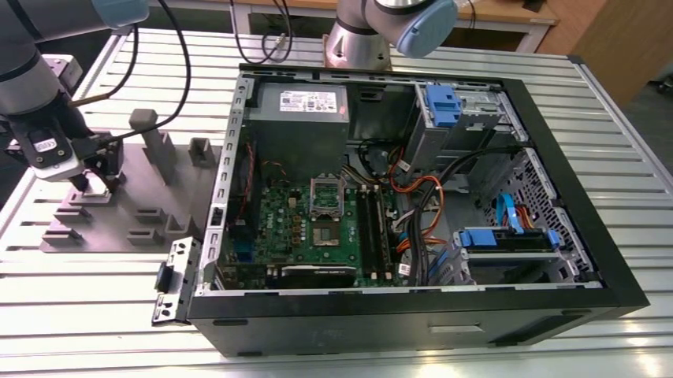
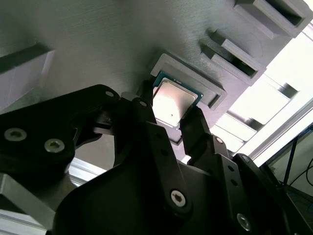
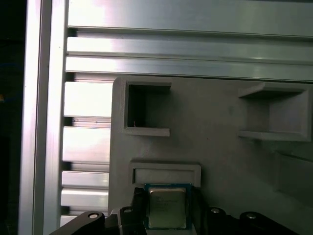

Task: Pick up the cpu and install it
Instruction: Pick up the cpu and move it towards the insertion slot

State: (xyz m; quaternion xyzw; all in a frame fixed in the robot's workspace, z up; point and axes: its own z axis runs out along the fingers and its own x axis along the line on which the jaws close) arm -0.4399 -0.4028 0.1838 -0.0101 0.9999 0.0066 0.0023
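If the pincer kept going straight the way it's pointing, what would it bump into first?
Probably the cpu, lying right in front of the pincer on the grey plastic tray. How much gap is left between them is hard to judge.

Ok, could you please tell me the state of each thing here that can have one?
cpu: gripped between the fingers, just beside a tray pocket.
gripper: shut on the cpu.
grey tray: pocket beside the cpu empty.
computer case: lying flat, side open, motherboard exposed.
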